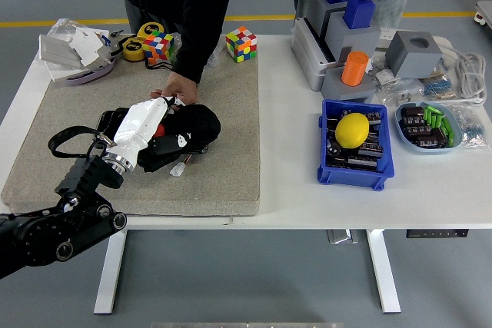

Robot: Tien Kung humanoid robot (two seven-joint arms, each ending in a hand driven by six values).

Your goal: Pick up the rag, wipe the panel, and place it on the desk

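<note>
Black cloth, the rag (196, 124), lies bunched on top of the dark panel (123, 122) on the grey mat (223, 167) that covers the left half of the white desk (284, 190). The robot's left hand (165, 134) presses down on the rag with its fingers curled into the cloth, gripping it; the white forearm casing (140, 126) slants up from the lower left, and the black arm (46, 232) enters from the bottom left corner. Only the left end of the panel shows from under the arm and the rag. A person stands at the far side in a dark sleeve, and the person's hand (178, 87) rests on the mat, touching the far edge of the panel (whether it grips or only steadies it cannot be told). A small white connector (178, 169) lies on the mat just in front of the panel. Two colourful puzzle cubes (241, 43) sit near the far edge of the mat, one at its right corner and the other beside a roll of yellow tape (137, 46). On the right half of the desk, a blue bin (355, 168) holds a yellow lemon (353, 130), well apart from the rag.
</note>
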